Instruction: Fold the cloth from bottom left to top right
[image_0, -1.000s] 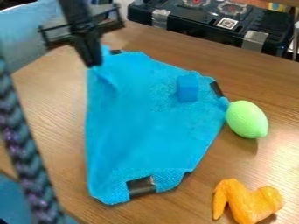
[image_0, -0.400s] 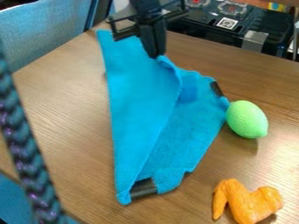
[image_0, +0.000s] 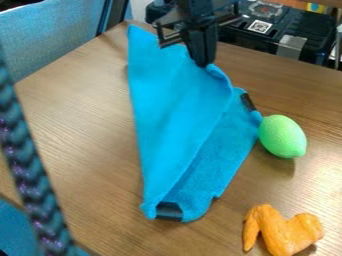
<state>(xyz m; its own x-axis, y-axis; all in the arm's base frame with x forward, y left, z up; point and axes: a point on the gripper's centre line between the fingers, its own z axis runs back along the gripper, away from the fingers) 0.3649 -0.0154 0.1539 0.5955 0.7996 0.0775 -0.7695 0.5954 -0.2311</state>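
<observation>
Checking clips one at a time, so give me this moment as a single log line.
gripper: at cloth's upper edge | cloth: partly folded over | lime: beside cloth's right corner | fold: unfinished

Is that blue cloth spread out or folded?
Partly folded: the blue cloth has one layer lying over another, leaving a strip uncovered on the right.

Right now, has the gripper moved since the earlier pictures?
Yes. The gripper has moved toward the picture's right, bringing its grip on the blue cloth closer to the green lemon, which has stayed put.
</observation>
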